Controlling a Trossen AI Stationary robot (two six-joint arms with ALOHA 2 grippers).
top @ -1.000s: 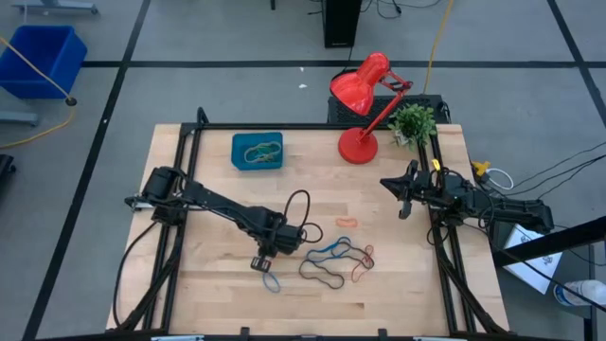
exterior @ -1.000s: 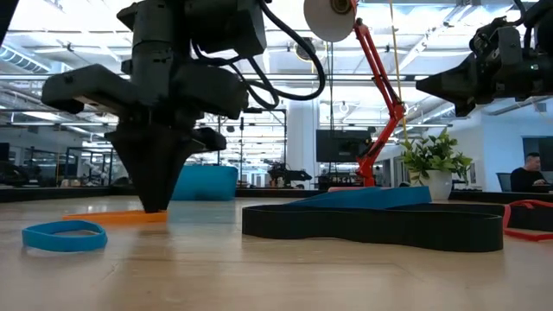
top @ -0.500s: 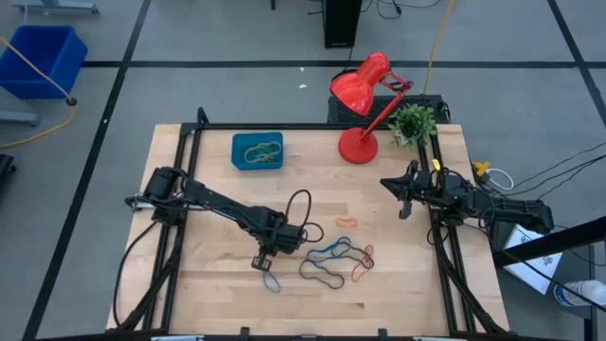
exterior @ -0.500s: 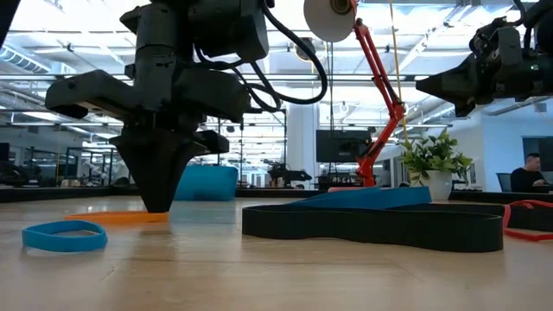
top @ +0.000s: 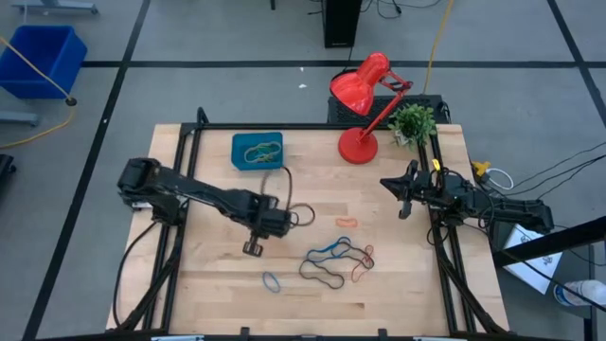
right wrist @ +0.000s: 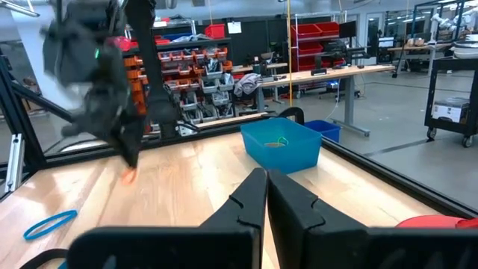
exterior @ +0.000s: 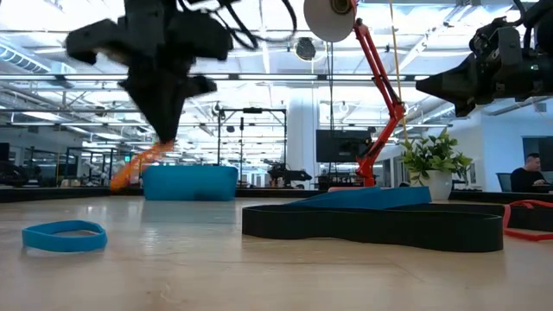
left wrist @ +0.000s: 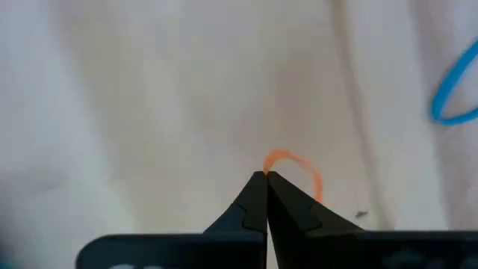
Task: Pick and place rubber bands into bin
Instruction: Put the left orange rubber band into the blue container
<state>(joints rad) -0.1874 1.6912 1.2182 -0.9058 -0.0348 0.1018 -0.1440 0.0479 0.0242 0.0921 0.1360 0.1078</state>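
My left gripper (top: 254,248) (exterior: 164,136) hangs above the table's middle left, pointing down, shut on an orange rubber band (exterior: 136,166). A blue rubber band (top: 272,281) lies flat on the wood near the front. More rubber bands (top: 336,260) in black, blue and orange-red lie tangled to its right, and a pale orange one (top: 347,221) lies apart. The teal bin (top: 258,151) stands at the far left with bands inside. My right gripper (top: 404,197) (right wrist: 263,179) waits shut at the right edge, pointing level. My left gripper pinches the orange rubber band at one end of its loop (left wrist: 280,155) between its two fingertips (left wrist: 254,196). The fingers come from above, pointing down. The band hangs slack below the tips, slanting to one side, lifted clear of the table.
A red desk lamp (top: 365,104) and a small potted plant (top: 413,121) stand at the far right corner. A black frame (top: 189,142) runs around the table's edges. Bare wood (top: 227,199) lies between the left gripper and the bin.
My left gripper has risen from the table and gone a little toward the far edge. The orange band, which lay flat under its tips, now hangs below them, lifted clear of the wood. The blue band has stayed in place.
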